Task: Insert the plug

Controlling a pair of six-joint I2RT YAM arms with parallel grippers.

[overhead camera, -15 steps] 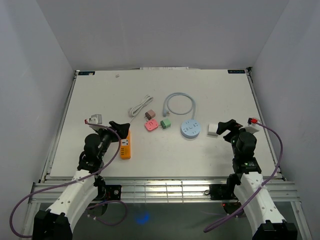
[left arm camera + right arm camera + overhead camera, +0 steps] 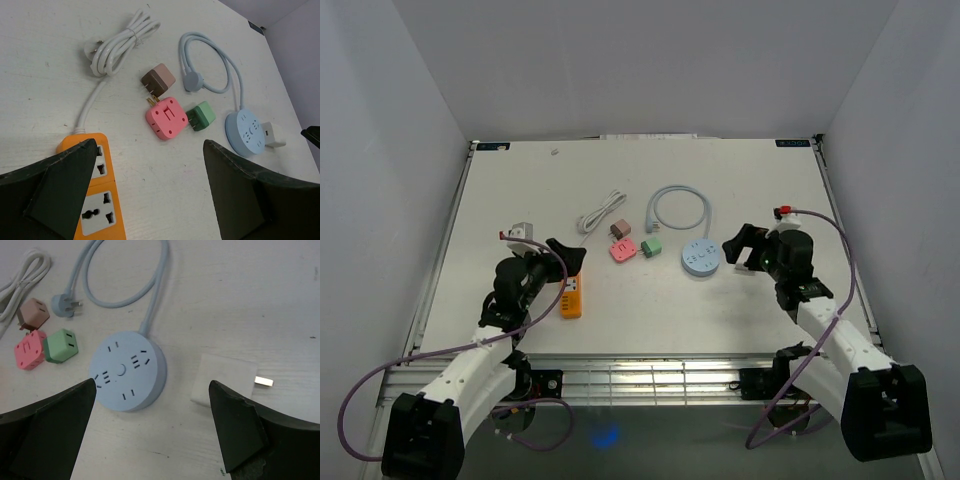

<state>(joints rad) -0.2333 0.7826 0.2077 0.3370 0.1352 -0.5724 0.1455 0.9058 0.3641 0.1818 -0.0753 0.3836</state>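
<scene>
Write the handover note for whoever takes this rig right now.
Left pincer: open, empty, above the end of the orange power strip.
Right pincer: open, empty, above the white plug, which lies flat beside the round blue hub, not touching it.
Done: nothing grasped; no plug in the hub.
Left: grasp the plug, line up its prongs with a socket, push it in.

White square plastic plug (image 2: pixel 222 380) lying flat on the tabletop (image 2: pixel 250 300), metal prong (image 2: pixel 264 382) pointing right. Just beside, not touching: round pale-blue socket hub (image 2: pixel 127 371), face up, with pale-blue cord (image 2: pixel 160 270) looped away behind.
</scene>
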